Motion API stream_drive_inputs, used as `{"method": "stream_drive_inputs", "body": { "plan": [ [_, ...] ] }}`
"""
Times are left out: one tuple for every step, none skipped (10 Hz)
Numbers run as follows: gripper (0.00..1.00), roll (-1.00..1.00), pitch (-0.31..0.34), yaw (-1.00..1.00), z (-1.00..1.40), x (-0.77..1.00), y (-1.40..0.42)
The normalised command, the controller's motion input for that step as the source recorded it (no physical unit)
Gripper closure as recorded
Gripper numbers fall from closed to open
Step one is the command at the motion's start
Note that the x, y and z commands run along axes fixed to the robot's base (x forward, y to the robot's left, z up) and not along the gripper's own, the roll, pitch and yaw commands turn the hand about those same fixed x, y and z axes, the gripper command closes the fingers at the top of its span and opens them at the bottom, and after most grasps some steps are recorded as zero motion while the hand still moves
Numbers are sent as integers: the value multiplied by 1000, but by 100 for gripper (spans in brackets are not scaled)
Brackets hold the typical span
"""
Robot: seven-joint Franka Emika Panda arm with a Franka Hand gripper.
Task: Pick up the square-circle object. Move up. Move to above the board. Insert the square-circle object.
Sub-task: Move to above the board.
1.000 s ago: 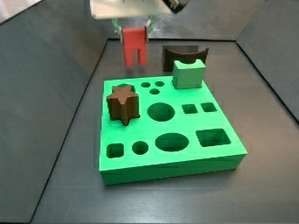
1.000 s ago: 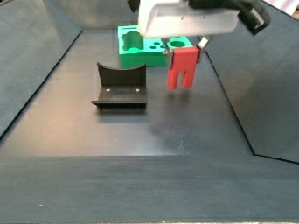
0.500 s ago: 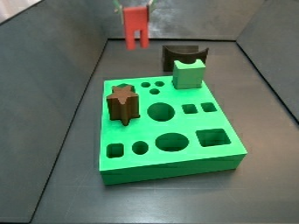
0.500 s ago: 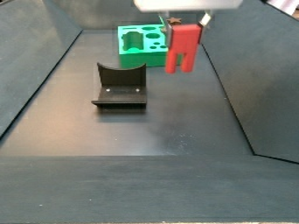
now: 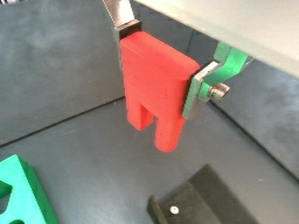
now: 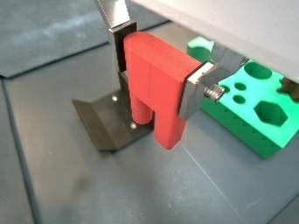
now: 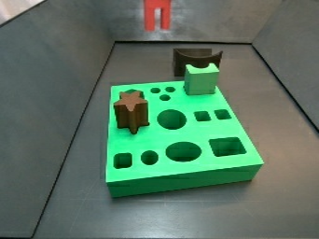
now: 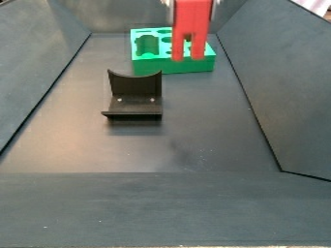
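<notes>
Two steps done by the look of it: square-circle object (image 5: 158, 83) clamped in the hand (image 5: 163, 79), raised high off the floor; carrying above the board (image 7: 187, 135) and inserting left.

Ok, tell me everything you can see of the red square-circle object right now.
The square-circle object is a plain red, matte, plastic-looking upright block with a slot cut up from its bottom that leaves two legs. It hangs legs down, clamped at its upper part between the gripper's silver fingers. It is in the air, touching nothing else, high over the dark floor behind the board.
</notes>
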Motion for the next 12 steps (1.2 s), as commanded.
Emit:
{"method": "stream_drive_inputs", "body": {
  "plan": [
    [100, 86, 94, 16, 1000, 279, 77],
    [100, 76, 95, 13, 1000, 256, 72],
    [100, 69, 97, 11, 1000, 238, 68],
    [100, 64, 93, 7, 1000, 222, 66],
    [100, 60, 94, 4, 1000, 205, 63],
    [100, 52, 93, 0, 1000, 185, 59],
    [100, 48, 94, -2, 1000, 167, 57],
    [100, 44, 91, -4, 1000, 148, 54],
    [100, 41, 93, -7, 909, 119, 47],
    [100, 37, 96, -10, 689, 74, 34],
    [100, 35, 96, -12, 528, 44, 25],
    [100, 34, 92, -13, 368, 29, 19]
  ]
}}
